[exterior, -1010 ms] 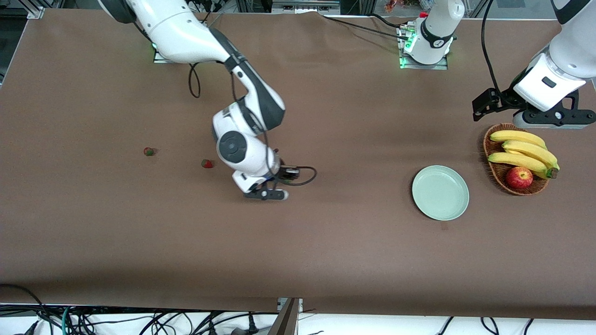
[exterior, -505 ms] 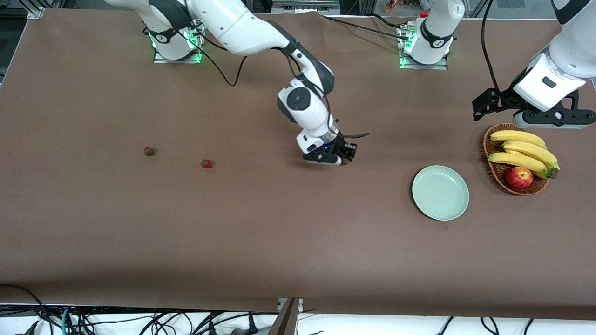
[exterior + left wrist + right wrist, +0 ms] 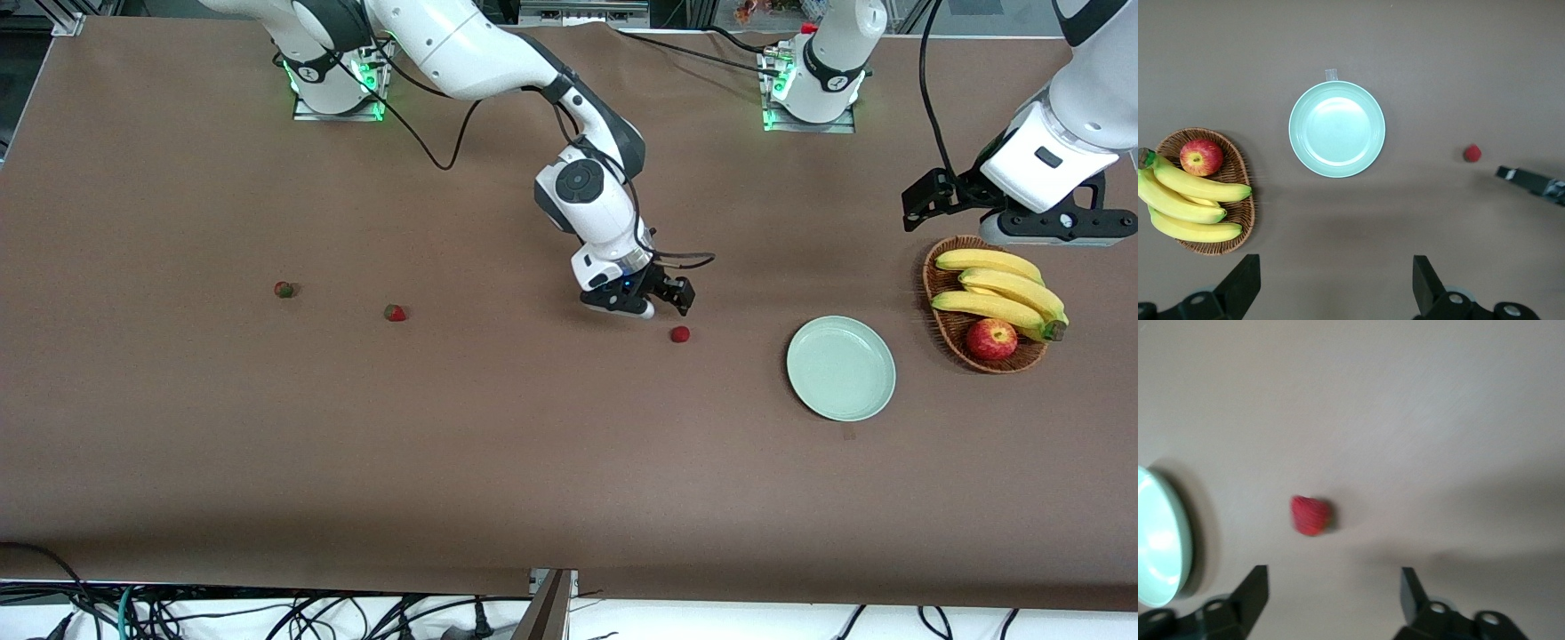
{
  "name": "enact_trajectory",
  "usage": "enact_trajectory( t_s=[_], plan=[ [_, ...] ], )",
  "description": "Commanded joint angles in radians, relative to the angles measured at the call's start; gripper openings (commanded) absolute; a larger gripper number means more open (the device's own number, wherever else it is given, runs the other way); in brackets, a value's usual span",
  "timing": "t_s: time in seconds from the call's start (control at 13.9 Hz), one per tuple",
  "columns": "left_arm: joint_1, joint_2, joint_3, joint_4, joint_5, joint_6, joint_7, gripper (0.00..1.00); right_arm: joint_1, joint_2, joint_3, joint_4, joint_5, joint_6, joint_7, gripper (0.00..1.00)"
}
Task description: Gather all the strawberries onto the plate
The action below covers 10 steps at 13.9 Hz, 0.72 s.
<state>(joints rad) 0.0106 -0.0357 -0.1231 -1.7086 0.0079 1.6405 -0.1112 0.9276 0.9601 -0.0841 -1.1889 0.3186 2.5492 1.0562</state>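
Though pinching a berry a couple of seconds ago, now spread wide and empty: the right pincer (image 3: 655, 308), low over the bare counter (image 3: 533, 462). Let go too soon, by the look of it.

Dropped strawberry (image 3: 680, 334) now lying on the counter just beside that pincer, on the way to the plate (image 3: 794, 364) but clearly apart from it. Plate still holding nothing. So no progress counted yet; likely needs a fresh pick-up of this same berry.

Seen from the right wrist, a rounded red lump with no leafy top showing; cannot tell its long axis or which way it points.

Middle strawberry (image 3: 395, 312) and last strawberry (image 3: 284, 289) unmoved, well apart from the plate toward the right arm's end of the counter. Middle one lying on its side, green top toward that end and red tip toward the plate.

Left pincer (image 3: 1331, 293) waiting, spread and empty, above the basket (image 3: 942, 331) of bananas (image 3: 996, 284) and apple (image 3: 991, 339).
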Motion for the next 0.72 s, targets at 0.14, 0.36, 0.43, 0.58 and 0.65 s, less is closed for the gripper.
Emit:
enact_trajectory(
  t_s=[0.14, 0.36, 0.43, 0.58, 0.65],
  plan=[
    [-0.004, -0.007, 0.003, 0.000, 0.000, -0.011, 0.007, 1.00, -0.139, -0.161, -0.046, -0.053, 0.014, -0.370, -0.395, 0.96],
    [-0.004, -0.007, 0.003, 0.000, 0.000, -0.011, 0.007, 1.00, -0.178, -0.231, -0.178, -0.183, 0.007, -0.490, -0.698, 0.96],
    [-0.004, -0.007, 0.003, 0.000, 0.000, -0.011, 0.005, 1.00, -0.176, -0.259, -0.221, -0.252, 0.005, -0.495, -0.790, 0.97],
    [-0.004, -0.006, 0.003, 0.000, -0.002, -0.011, 0.007, 1.00, -0.176, -0.331, -0.300, -0.421, 0.004, -0.469, -0.972, 0.98],
    [-0.006, -0.004, 0.003, 0.000, -0.002, -0.011, 0.008, 1.00, -0.177, -0.368, -0.325, -0.511, 0.007, -0.433, -1.045, 0.98]
  ],
)
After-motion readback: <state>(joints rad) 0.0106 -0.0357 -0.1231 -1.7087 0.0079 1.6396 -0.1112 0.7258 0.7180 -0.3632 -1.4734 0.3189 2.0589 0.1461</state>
